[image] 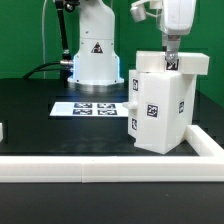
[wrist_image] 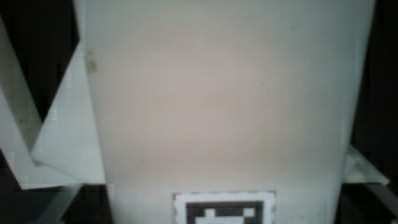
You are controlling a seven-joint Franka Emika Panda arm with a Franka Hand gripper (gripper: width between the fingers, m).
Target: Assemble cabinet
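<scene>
The gripper (image: 172,62) sits at the top of the glossy white box-shaped plastic cabinet (image: 158,110); its fingers clamp the top panel. Directly below the gripper, the cabinet stands upright on the black table (image: 40,105).

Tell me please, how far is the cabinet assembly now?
Done: the cabinet body stands upright by the rail, side panels apparently on. In hand: the gripper is at its top edge; it grips the top panel. Left: the remaining steps are unclear.
</scene>
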